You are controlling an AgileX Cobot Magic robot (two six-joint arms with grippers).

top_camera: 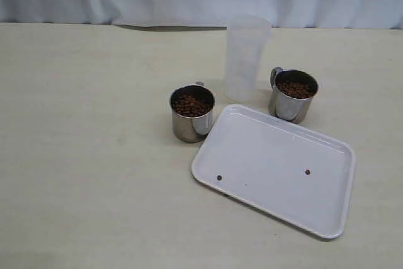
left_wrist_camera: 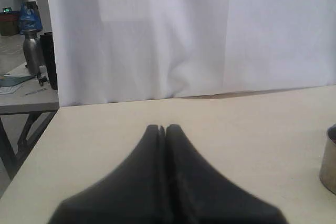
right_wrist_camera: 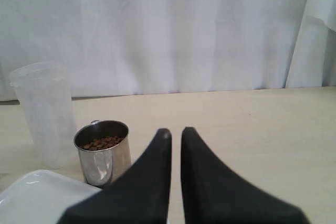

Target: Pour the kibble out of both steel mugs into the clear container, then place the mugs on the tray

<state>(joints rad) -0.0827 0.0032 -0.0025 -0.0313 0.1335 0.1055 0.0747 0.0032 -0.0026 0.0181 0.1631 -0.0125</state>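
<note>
- Two steps are wholly undone, judging from the scene: neither mug has been poured and neither is on the tray.
- The left claw (left_wrist_camera: 161, 128) is clenched, its fingers pressed together on nothing. It sits well above bare tabletop (top_camera: 94, 155) on the left side and points toward the far edge. It does not show in the exterior view.
- The left mug (top_camera: 192, 123) stands upright near the middle of the tabletop, just beside the tray's left corner. I cannot tell whether they touch. It is heaped with kibble (top_camera: 191, 104) almost to the brim.
- The clear container (top_camera: 247, 55) stands upright, closest of all to the far edge and between the two mugs. It looks empty, so no kibble has been moved.
- The tray (top_camera: 271, 149) lies askew toward the near edge, right of the middle. It bears no mug, only two stray pellets (top_camera: 219, 177) well apart on its floor.
- The right mug (top_camera: 291, 108) stands upright just beyond the tray's far rim, near the container. It is filled with kibble to a little below the brim.
- The right claw (right_wrist_camera: 176, 132) is barely parted, with a thin slit between its fingers, and grasps nothing. It points toward the far edge with the right mug ahead and to one side.
- Everything is left to do: grasp, pour twice, then set both mugs on the tray.
</note>
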